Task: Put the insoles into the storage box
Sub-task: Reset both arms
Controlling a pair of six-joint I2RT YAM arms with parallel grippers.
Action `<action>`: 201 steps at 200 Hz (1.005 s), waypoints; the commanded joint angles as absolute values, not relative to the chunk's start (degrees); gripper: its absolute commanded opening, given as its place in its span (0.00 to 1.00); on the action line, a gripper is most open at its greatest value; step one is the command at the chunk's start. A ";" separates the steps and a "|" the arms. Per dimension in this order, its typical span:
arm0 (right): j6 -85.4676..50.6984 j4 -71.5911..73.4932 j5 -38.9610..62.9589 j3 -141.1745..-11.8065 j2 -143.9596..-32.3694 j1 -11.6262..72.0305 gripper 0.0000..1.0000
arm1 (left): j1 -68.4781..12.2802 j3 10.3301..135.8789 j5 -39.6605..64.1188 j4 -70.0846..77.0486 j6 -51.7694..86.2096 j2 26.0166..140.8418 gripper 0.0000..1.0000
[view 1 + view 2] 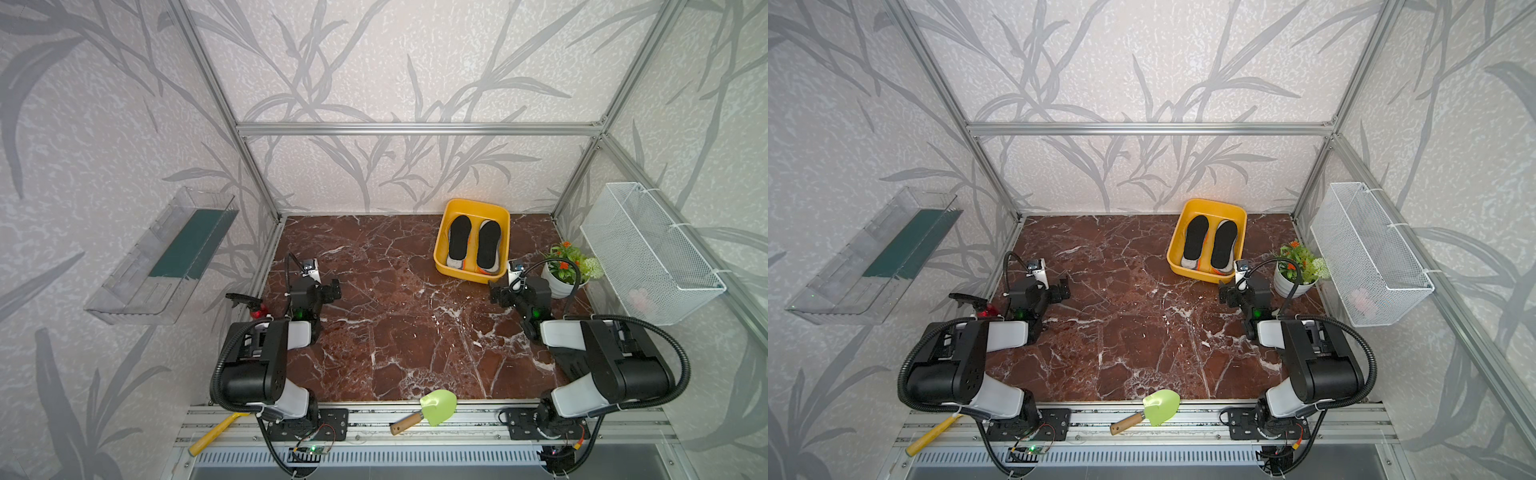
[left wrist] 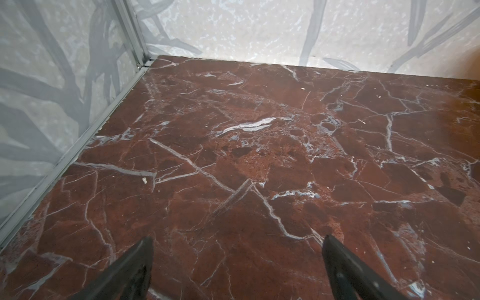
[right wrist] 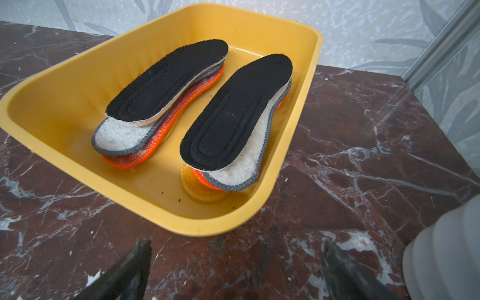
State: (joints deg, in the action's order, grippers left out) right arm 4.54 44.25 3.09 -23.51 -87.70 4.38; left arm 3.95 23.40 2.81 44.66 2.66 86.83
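The yellow storage box (image 1: 444, 232) (image 1: 1177, 239) (image 3: 65, 78) stands at the back right of the marble table. Inside it the insoles lie in two side-by-side stacks, a black one on top of each (image 1: 460, 237) (image 1: 488, 245) (image 3: 166, 80) (image 3: 233, 111). Under them show grey felt (image 3: 119, 135), an orange rim (image 3: 124, 162) and a yellow-orange heel (image 3: 200, 192). My right gripper (image 1: 494, 293) (image 1: 1225, 295) (image 3: 236, 241) hovers open and empty just in front of the box. My left gripper (image 1: 334, 289) (image 1: 1064, 287) (image 2: 239, 237) is open over bare marble at the left.
A white pot of flowers (image 1: 561, 278) (image 3: 446, 254) stands close to the right of my right gripper. A wire basket (image 1: 648, 253) hangs on the right wall, a clear bin (image 1: 166, 253) on the left. A green trowel (image 1: 436, 405) lies on the front rail.
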 commanded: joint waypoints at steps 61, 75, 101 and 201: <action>4.84 43.86 3.20 -24.70 -87.45 4.31 0.99 | 2.26 23.65 -6.33 44.75 3.90 86.82 0.99; 4.83 43.86 3.21 -24.70 -87.45 4.35 0.99 | 2.20 23.75 -6.24 44.68 3.91 86.82 0.99; 4.84 43.88 3.25 -24.70 -87.45 4.28 0.99 | 2.20 23.74 -5.83 44.60 3.87 86.81 0.99; 4.88 43.93 3.25 -24.70 -87.45 4.31 0.99 | 1.17 23.37 -10.07 45.44 4.20 86.71 0.99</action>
State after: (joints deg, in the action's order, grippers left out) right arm 4.54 44.23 3.09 -23.51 -87.70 4.38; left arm 1.54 23.40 -7.25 44.31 3.70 86.83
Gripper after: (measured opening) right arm 0.991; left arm 0.992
